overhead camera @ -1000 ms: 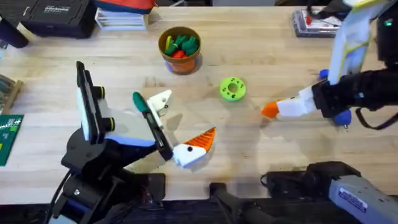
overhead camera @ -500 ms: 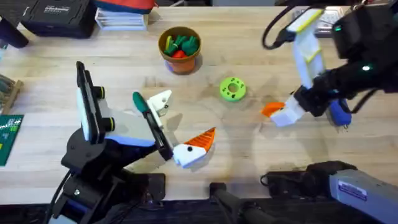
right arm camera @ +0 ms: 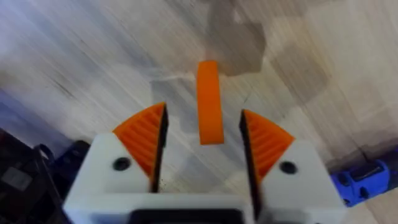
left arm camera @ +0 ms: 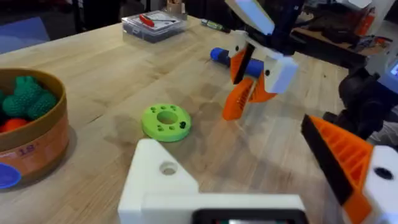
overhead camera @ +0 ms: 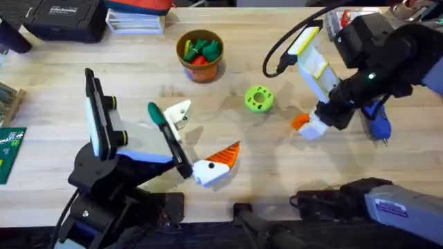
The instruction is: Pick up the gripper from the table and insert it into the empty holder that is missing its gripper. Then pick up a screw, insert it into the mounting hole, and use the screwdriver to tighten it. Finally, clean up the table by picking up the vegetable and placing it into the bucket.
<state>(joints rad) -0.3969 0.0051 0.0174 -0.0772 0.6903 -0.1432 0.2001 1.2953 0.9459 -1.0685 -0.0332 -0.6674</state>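
The gripper (right arm camera: 209, 102), an orange wedge, rests on the table between the orange fingers (right arm camera: 146, 134) of my right gripper (overhead camera: 304, 126), which stands open around it with a gap on each side. The left wrist view shows the wedge (left arm camera: 239, 102) under that right gripper (left arm camera: 252, 78). My left gripper (overhead camera: 206, 131) is open and empty, with the plain white holder (overhead camera: 178, 112) (left arm camera: 168, 180) and one orange-tipped finger (overhead camera: 223, 155). The blue screwdriver (overhead camera: 377, 124) lies just right of the right gripper. The green ring (overhead camera: 259, 99) (left arm camera: 165, 121) lies on the table near the bucket (overhead camera: 201, 66).
The bucket holds green and red toy pieces. A clear box (overhead camera: 346, 24) with red parts sits at the back right. A black case (overhead camera: 62, 17) and stacked books (overhead camera: 135, 17) line the back left. A green card (overhead camera: 8, 152) lies at the left edge.
The right arm has swung up and to the left over the table and turned its wrist. Its gripper now points down over the orange wedge. The left arm has not moved.
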